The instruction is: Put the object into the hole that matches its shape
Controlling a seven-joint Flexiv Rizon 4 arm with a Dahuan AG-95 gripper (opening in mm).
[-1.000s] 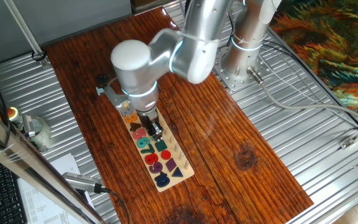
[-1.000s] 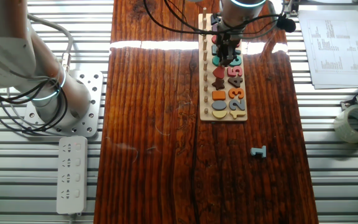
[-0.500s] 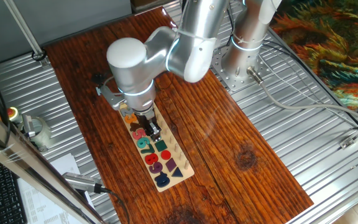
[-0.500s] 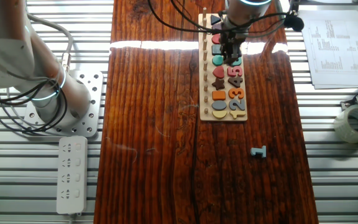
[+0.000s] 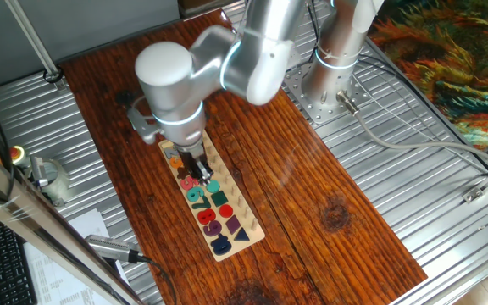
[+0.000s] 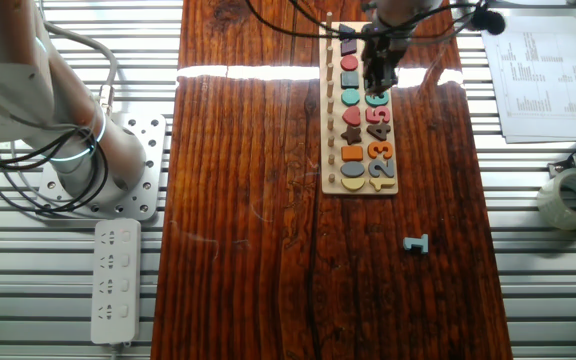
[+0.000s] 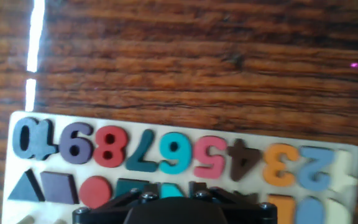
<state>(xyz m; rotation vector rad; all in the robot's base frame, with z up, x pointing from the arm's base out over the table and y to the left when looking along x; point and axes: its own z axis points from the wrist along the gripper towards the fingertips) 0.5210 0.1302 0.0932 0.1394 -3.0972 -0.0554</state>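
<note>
The teal disc (image 6: 351,97) lies just beside the pincer (image 6: 377,88), apparently already seated in its round recess of the puzzle board (image 6: 330,150). The pincer is partly open. The next move is probably a straight lift without touching the disc.

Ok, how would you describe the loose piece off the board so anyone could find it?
Start at the dark wood table and find the long pale number board lying on it. Past the board's end where the 2 and 3 sit, a small grey-blue piece lies alone on bare wood. It looks like a capital I and is the only piece off the board.
</note>
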